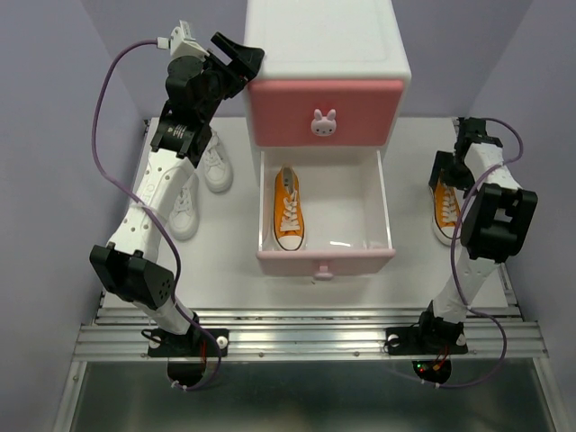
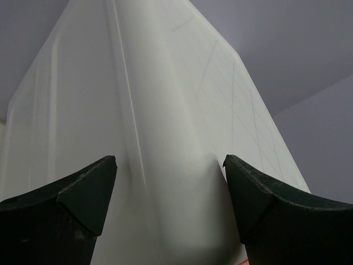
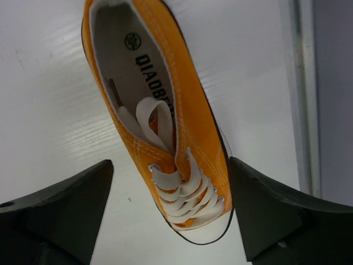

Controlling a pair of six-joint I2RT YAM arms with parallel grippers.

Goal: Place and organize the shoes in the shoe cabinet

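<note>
On table (image 1: 414,270) right of cabinet (image 1: 324,45): orange shoe (image 3: 187,132), insole reads "QIAOB", rest hidden; right hand (image 3: 171,165) wide open, empty, over it. In open lower drawer (image 1: 351,207): second orange shoe (image 1: 288,209). At cabinet's top corner: left hand (image 2: 170,160) open, empty. Left of cabinet: white shoes (image 1: 216,166).
</note>
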